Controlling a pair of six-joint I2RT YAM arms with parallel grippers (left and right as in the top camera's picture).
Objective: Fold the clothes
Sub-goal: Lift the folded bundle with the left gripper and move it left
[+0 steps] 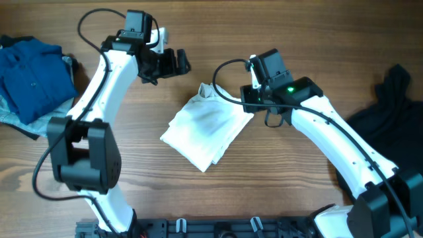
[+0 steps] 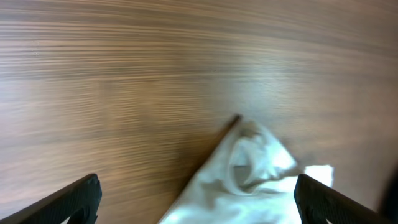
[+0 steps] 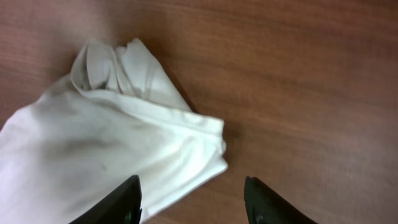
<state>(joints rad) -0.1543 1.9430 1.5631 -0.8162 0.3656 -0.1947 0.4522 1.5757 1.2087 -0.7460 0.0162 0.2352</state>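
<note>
At the far left of the table (image 1: 165,198) a heap of blue garments (image 1: 30,76) lies rumpled, well apart from everything else. Next comes the left gripper (image 1: 173,64), hovering over bare wood with its jaws spread wide and nothing between them; in its own camera the fingers (image 2: 74,202) sit at the two bottom corners. The white T-shirt (image 1: 205,129) lies in the middle of the table, folded into a rough rectangle set on the diagonal, its long axis running from lower left to upper right. A bunched, crumpled peak at its far corner points toward the left gripper (near it, but not touching). Just beside the shirt's upper right edge is the right gripper (image 1: 254,109), jaws parted and gripping nothing. In the right wrist view its dark fingers (image 3: 127,199) straddle the shirt's rounded folded corner (image 3: 186,155), with bare wood to one side. At the far right a black garment (image 1: 390,112) lies in a heap, partly covered by the right arm.
</note>
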